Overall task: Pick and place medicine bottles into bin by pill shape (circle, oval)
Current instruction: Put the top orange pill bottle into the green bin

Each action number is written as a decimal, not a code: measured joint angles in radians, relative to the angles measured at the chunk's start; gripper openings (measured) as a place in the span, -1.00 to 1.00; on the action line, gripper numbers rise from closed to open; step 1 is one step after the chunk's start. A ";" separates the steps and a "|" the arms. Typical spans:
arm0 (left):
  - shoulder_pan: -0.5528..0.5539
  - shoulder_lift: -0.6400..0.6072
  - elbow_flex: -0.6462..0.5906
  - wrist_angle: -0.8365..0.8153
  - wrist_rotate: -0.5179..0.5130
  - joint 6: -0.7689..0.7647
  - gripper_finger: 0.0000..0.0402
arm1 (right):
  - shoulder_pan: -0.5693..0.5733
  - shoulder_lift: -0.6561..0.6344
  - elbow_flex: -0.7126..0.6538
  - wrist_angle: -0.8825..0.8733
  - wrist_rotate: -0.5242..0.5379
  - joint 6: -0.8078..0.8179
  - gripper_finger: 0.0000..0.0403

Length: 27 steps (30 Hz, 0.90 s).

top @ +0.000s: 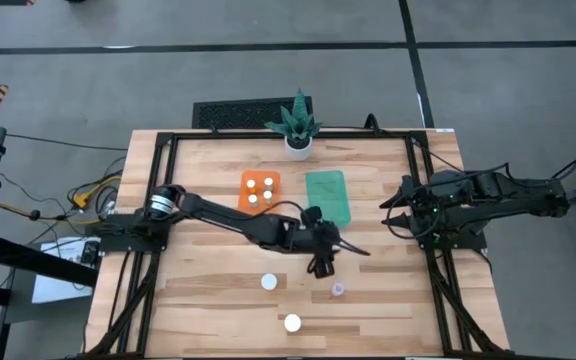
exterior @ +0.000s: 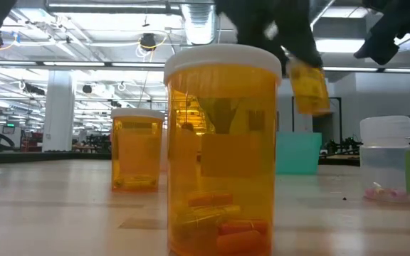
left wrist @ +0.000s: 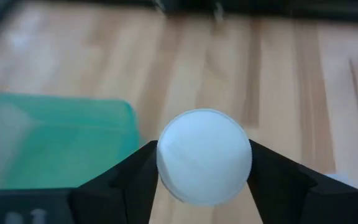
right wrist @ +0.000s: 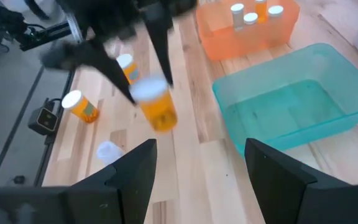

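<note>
My left gripper is shut on an orange medicine bottle with a white cap, held in the air near the green bin. The orange bin holds four white-capped bottles. Two orange bottles and a bluish-clear one stand upright on the table near its front. My right gripper is open and empty at the table's right side. My left gripper pinches the bottle at its white cap, one finger on each side. The fingers come from above, pointing down. The bottle hangs below them, slightly tilted and clear of the table; it also shows in the low view.
A white plant pot with a green plant stands at the table's far edge behind the bins. In the low view one orange bottle stands close to the camera, another farther back, and the clear bottle at right.
</note>
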 joint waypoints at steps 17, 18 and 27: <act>0.280 -0.103 -0.006 0.038 -0.085 0.109 0.07 | -0.001 0.000 0.000 -0.002 0.021 0.026 0.27; 0.293 -0.082 -0.003 0.075 -0.064 0.111 0.07 | 0.000 0.000 0.000 -0.002 0.021 0.026 0.27; 0.329 0.049 -0.004 0.129 0.035 0.113 0.07 | -0.002 -0.005 0.000 -0.010 0.040 0.029 0.27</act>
